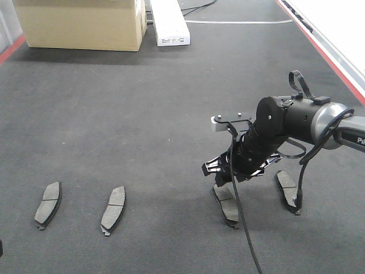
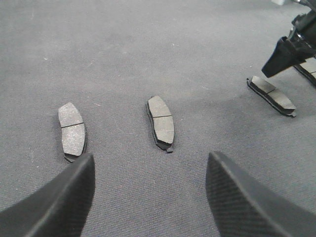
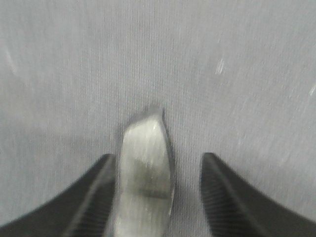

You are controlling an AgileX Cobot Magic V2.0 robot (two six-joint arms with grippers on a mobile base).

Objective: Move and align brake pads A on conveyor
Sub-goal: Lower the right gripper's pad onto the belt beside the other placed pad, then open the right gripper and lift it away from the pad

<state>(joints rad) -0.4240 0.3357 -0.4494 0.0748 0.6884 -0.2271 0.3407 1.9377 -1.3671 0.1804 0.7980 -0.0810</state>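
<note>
Dark charcoal felt-like conveyor belt (image 1: 142,114) carries four small grey curved brake pads (image 1: 113,209).
Each shows a middle groove; right gripper (image 3: 158,197) straddles one, jaws apart, left gripper (image 2: 148,197) likewise apart.

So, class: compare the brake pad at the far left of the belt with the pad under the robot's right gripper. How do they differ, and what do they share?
The far-left pad lies alone, no gripper near it; the third pad sits between the open fingers of the right gripper. The far-left pad leans top-right in the front view; the third pad leans top-left. Both are dark grey, grooved across the middle, and flat on the conveyor.
</note>
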